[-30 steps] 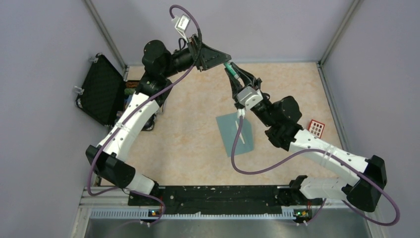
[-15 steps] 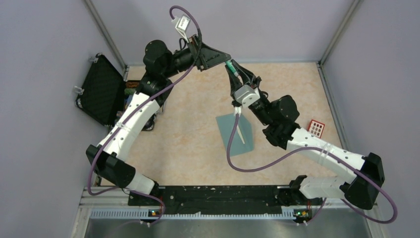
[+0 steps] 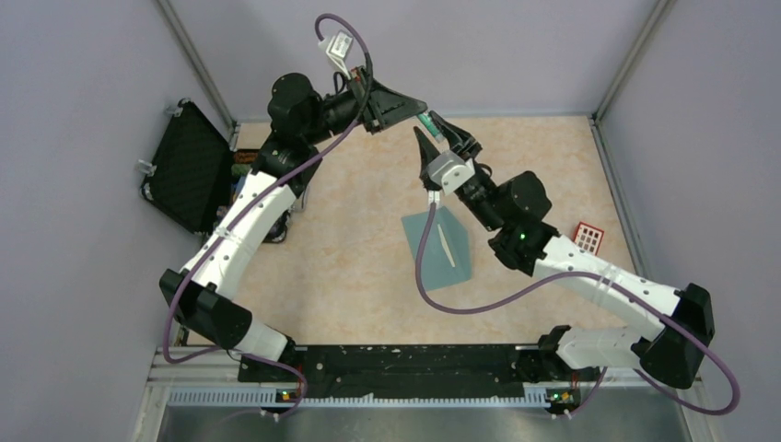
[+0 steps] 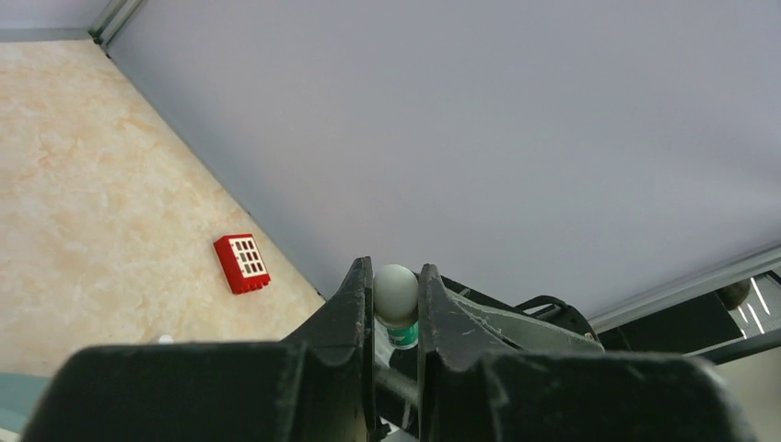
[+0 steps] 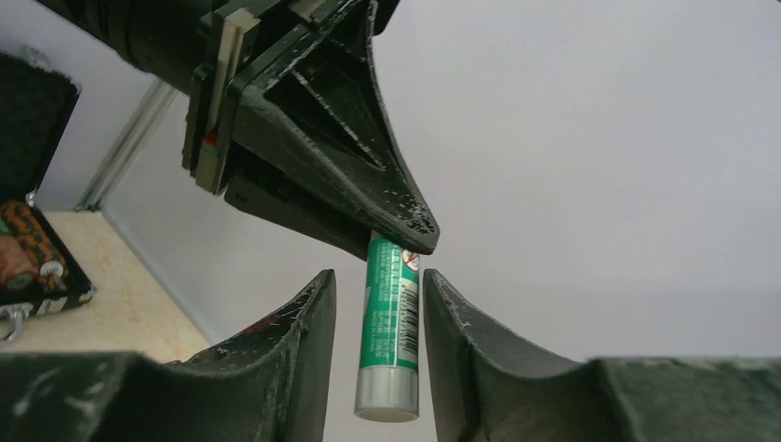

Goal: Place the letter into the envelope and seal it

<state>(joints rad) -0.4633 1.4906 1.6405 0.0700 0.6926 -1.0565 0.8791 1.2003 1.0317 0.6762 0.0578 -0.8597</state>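
Observation:
The teal envelope (image 3: pixel 438 249) lies flat mid-table with a thin pale strip along its middle; the letter does not show as a separate sheet. High above the back of the table, my left gripper (image 3: pixel 422 106) (image 4: pixel 394 273) is shut on the grey end of a green glue stick (image 3: pixel 427 122) (image 4: pixel 396 293). The stick (image 5: pixel 393 336) hangs between the fingers of my right gripper (image 3: pixel 435 138) (image 5: pixel 378 276), which stands open with a gap on each side of the stick.
A red block with a white grid (image 3: pixel 587 238) (image 4: pixel 243 263) lies at the right edge of the table. An open black case (image 3: pixel 189 166) (image 5: pixel 32 267) holding orange cylinders stands at the left, beside my left arm. Grey walls enclose the table.
My left jaws have closed onto the glue stick's end. The right jaws have widened off the stick, and the right wrist has shifted slightly left and toward the back.

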